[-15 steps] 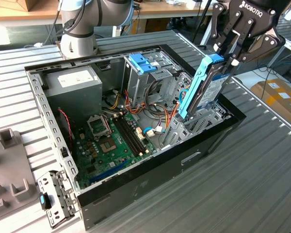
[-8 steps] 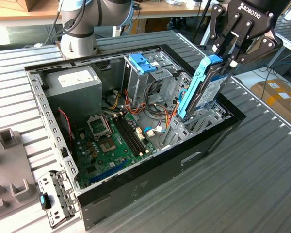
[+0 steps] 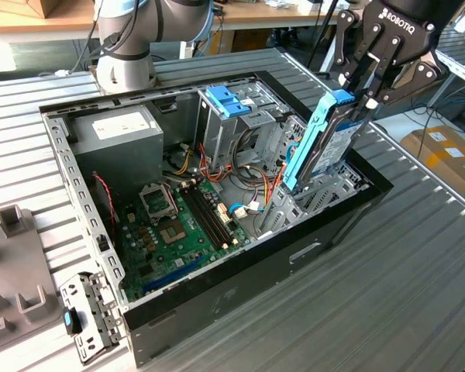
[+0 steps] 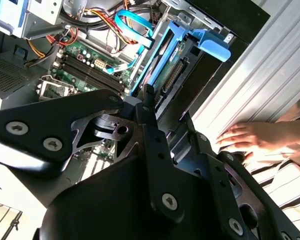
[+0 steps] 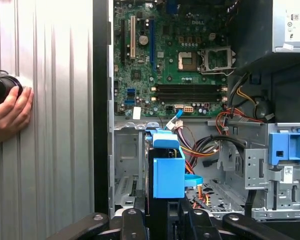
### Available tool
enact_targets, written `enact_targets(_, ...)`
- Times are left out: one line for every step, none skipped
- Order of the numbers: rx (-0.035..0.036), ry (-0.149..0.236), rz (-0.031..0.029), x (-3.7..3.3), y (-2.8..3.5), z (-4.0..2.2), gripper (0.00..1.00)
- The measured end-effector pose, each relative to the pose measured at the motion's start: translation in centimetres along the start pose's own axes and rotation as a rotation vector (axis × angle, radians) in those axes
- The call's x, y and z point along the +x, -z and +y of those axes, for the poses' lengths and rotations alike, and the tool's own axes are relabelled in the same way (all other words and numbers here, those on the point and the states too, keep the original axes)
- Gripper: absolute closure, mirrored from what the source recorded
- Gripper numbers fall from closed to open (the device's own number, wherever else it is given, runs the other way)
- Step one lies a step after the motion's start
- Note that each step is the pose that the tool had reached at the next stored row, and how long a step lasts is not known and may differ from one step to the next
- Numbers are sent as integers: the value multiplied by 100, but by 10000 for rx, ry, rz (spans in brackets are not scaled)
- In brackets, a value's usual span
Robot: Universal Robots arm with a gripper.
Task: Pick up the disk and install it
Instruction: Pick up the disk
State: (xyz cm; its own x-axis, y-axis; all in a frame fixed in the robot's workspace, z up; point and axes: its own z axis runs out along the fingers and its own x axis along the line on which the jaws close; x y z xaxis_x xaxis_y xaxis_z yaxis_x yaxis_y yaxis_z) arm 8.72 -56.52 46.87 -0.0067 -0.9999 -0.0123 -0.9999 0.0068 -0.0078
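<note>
In the exterior view, a grey moulded fixture (image 3: 15, 225) sat at the far left of the slatted metal table (image 3: 418, 294). Just right of it, a perforated metal bracket (image 3: 89, 318) with a small blue tab lay at the near corner of the open black computer case (image 3: 217, 298). Behind the case stood the arm's grey base (image 3: 128, 58).

Inside the case, the grey power-supply box (image 3: 128, 132) filled the far left corner, with the green motherboard (image 3: 186, 225) on the floor in front of it. Further right, the blue slotted latch (image 3: 229, 99) topped the metal drive cage.

At the case's right end the disk (image 3: 325, 143) stood on edge, tilted. Its lower end was down among the metal bays and its upper end rose above the case rim. Whether it was seated in a bay could not be told. The gripper (image 3: 355, 102) came down from the upper right with its fingers clenched on the top of the disk's light-blue carrier. A cardboard box (image 3: 442, 151) lay beyond the table's right edge.

In the first wrist view, a person's hand (image 5: 10, 110) rested on the slats near the case wall, curled round a dark round object (image 5: 2, 87).
</note>
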Motion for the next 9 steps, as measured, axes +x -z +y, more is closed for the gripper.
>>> enact_targets(0,0,0,0,-2,0,65)
enact_targets(0,0,1,0,-2,0,65)
enact_targets(0,0,2,0,-3,0,65)
enact_targets(0,0,0,0,-6,-1,65)
enact_targets(1,0,-1,0,-9,-3,65)
enact_targets(0,1,0,0,-12,-5,65)
enact_targets(0,0,1,0,-14,-5,65)
enact_targets(0,0,1,0,-16,-6,65)
enact_targets(0,0,2,0,-16,-7,65)
